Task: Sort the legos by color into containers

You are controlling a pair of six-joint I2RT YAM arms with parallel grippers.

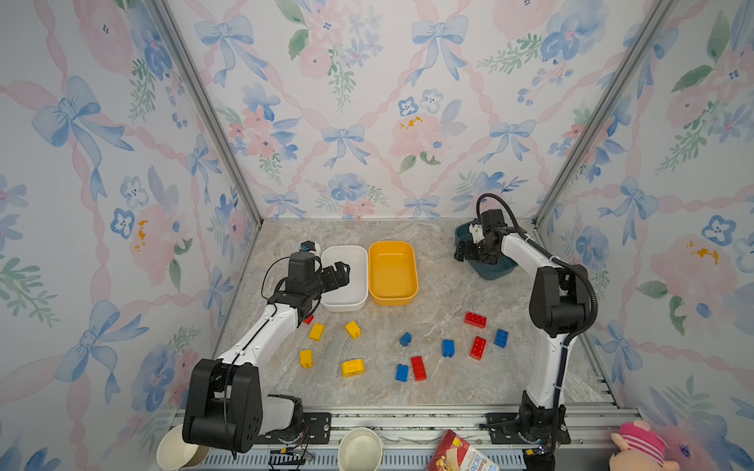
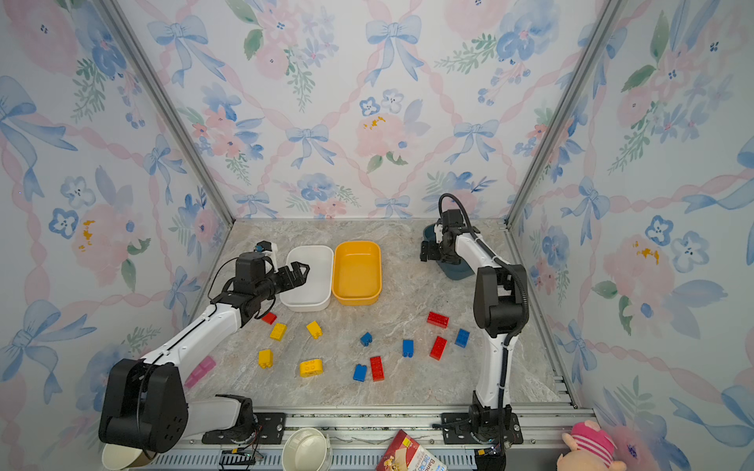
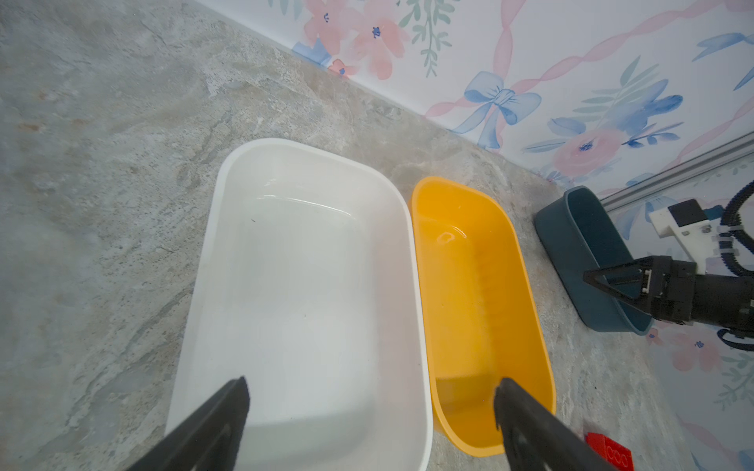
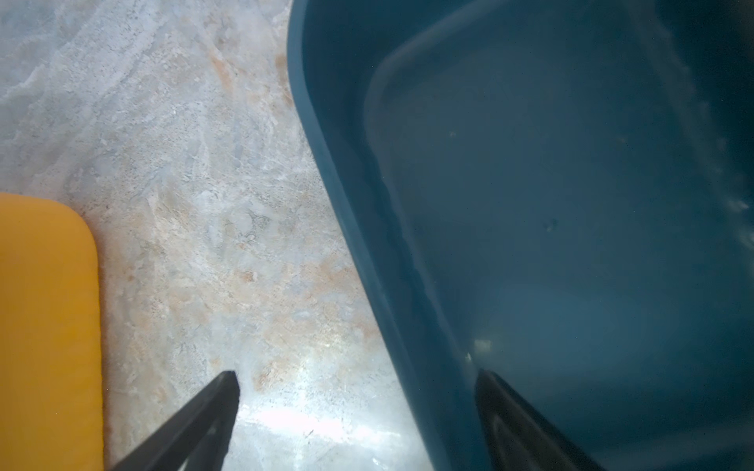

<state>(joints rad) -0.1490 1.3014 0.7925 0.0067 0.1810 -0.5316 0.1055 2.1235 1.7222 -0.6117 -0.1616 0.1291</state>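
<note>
The left claw [image 1: 344,274] is held wide open above the white tub [image 1: 346,306], with nothing gripped. In the left wrist view its fingers [image 3: 228,412] are spread so far that the white tub's side wall and the neighbouring wall of the yellow-orange tub [image 1: 392,301], set just beside it, lie between them. The right claw [image 1: 464,253] is likewise spread wide and holds nothing. In the right wrist view one finger [image 4: 212,407] is seen over the marbled tabletop [image 4: 183,183] and the other inside the teal tub [image 4: 530,204], whose wall passes between them with a broad gap on the tabletop side. The yellow-orange tub is placed between the two claws, well apart from the teal one. Every brick seen lies on the tabletop, back from both claws toward the arm bases: four yellow bricks [image 1: 316,331] nearer the left claw, four blue bricks [image 1: 448,348] and three red bricks [image 1: 475,319] nearer the right claw, and a half-hidden red brick [image 2: 269,318] under the left arm, just behind its claw.
</note>
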